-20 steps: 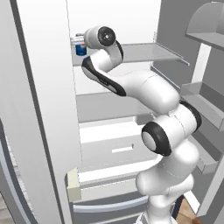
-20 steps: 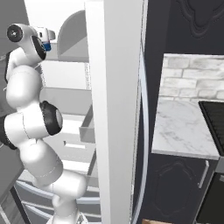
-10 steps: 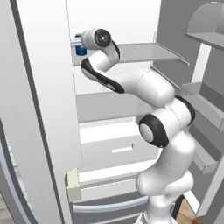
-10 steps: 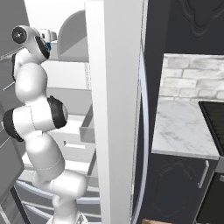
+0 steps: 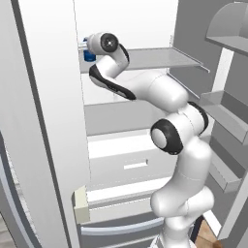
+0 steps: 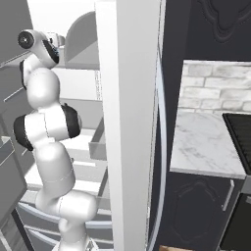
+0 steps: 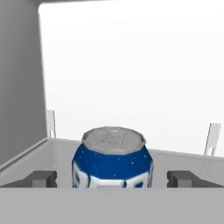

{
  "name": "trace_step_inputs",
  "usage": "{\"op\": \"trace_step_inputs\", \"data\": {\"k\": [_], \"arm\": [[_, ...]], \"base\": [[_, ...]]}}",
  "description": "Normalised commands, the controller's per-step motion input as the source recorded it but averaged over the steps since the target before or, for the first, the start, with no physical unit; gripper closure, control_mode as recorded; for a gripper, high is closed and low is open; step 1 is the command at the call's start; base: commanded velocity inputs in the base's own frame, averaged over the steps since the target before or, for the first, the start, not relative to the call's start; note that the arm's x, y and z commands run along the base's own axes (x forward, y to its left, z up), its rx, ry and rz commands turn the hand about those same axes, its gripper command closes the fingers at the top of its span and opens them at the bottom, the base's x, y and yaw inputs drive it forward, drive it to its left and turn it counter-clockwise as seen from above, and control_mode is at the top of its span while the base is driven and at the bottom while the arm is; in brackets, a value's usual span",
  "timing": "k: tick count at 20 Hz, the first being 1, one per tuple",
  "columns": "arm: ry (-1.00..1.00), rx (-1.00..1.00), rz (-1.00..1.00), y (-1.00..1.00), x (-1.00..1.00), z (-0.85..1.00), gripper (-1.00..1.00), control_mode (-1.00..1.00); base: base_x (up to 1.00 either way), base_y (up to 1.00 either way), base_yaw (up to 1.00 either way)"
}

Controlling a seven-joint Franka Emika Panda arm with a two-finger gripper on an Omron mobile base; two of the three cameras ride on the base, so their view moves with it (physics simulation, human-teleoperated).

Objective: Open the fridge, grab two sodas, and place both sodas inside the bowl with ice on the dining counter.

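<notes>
Between open jaws, blue soda (image 7: pixel 112 162)

To the right, a marble counter (image 6: pixel 206 142) runs beneath a grey brick backsplash (image 6: pixel 215 86). Dark panelled cabinets (image 6: pixel 196 206) sit below it and a dark cabinet (image 6: pixel 215 27) rises above. A black stovetop (image 6: pixel 239 135) shows at the far right edge. Light is flat, even.

Upper fridge shelf (image 5: pixel 160 58): flat, pale grey, inside the open white compartment. One blue soda can (image 7: pixel 112 162) with a silvery top stands upright on it, near the left end by the side wall.
</notes>
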Motion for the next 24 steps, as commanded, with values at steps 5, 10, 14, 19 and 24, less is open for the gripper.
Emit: {"op": "trace_step_inputs", "data": {"k": [5,10,14,19,24], "arm": [[0.00,0.00,0.00,0.08,0.26,-0.06,1.00,-1.00],[0.02,0.00,0.00,0.01,0.10,-0.09,1.00,-1.00],[0.01,0.00,0.00,0.00,0.00,-0.04,1.00,-1.00],[-0.03,0.00,0.00,-0.01,-0.11,-0.05,1.00,-1.00],[-0.08,0.00,0.00,-0.11,-0.50,-0.07,1.00,-1.00]], "base": [[0.00,0.00,0.00],[0.00,0.00,0.00],[0.00,0.00,0.00],[0.00,0.00,0.00],[0.00,0.00,0.00]]}}
